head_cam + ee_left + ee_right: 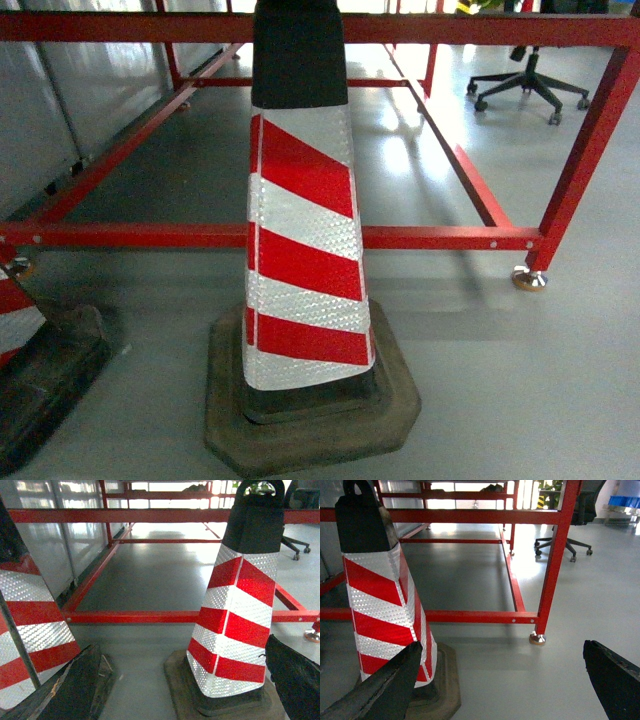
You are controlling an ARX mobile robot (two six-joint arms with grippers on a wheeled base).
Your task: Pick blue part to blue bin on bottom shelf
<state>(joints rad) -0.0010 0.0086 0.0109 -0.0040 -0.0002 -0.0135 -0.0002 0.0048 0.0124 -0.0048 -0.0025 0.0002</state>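
Both claws open, facing striped cone (305, 230).

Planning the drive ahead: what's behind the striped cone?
Behind the cone runs a red frame over bare grey floor, with an office chair beyond. The cone hides the frame's middle section.

Industrial workshop: striped traffic cone (305, 250), red steel frame (440, 237), grey floor (520, 380).

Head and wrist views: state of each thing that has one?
Striped cone: upright on its base, untouched.
Second cone: upright, at the left edge.
Red frame: standing on its levelling feet.
Office chair: upright, unoccupied.
Left end effector: open, empty.
Right end effector: open, empty.
Blue part, blue bin, bottom shelf: not clearly in view.
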